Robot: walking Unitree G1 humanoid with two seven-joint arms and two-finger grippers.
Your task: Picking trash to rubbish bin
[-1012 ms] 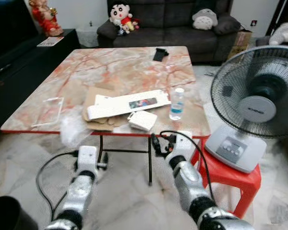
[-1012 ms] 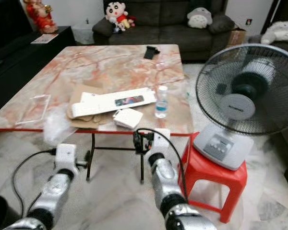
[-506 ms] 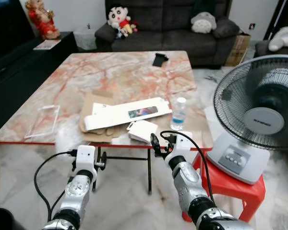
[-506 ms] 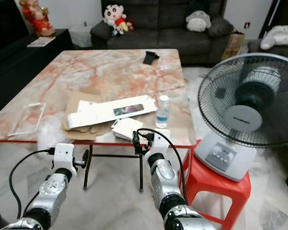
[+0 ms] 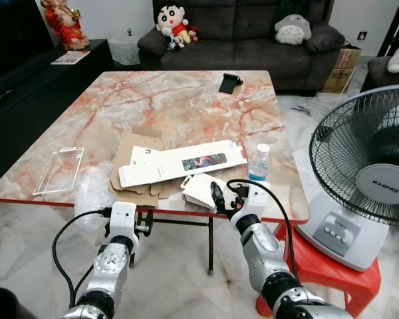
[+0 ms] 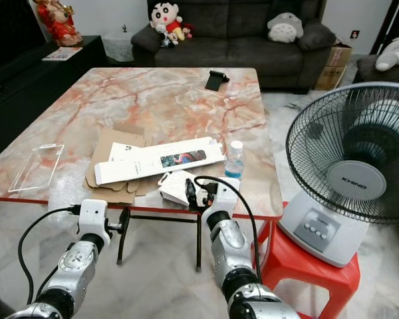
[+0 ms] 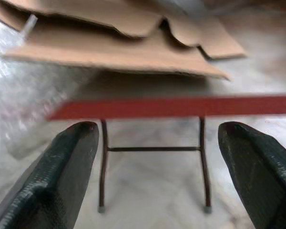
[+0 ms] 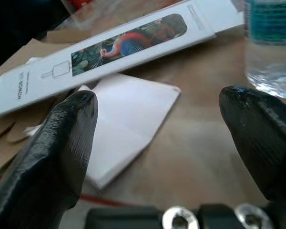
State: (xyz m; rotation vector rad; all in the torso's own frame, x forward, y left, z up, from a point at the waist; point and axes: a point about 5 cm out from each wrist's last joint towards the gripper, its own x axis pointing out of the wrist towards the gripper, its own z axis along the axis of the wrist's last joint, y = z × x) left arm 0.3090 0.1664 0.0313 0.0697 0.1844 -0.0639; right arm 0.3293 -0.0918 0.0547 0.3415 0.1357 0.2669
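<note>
Marble table [image 5: 166, 100] — sofa [image 5: 246, 33] behind

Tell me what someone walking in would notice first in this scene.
Probably the marble-patterned table, with litter at its near edge: a long white box lying on flattened cardboard, a small white packet and a water bottle. A big fan stands on a red stool at the robot's right. The right gripper, jaws open, faces the packet.
</note>
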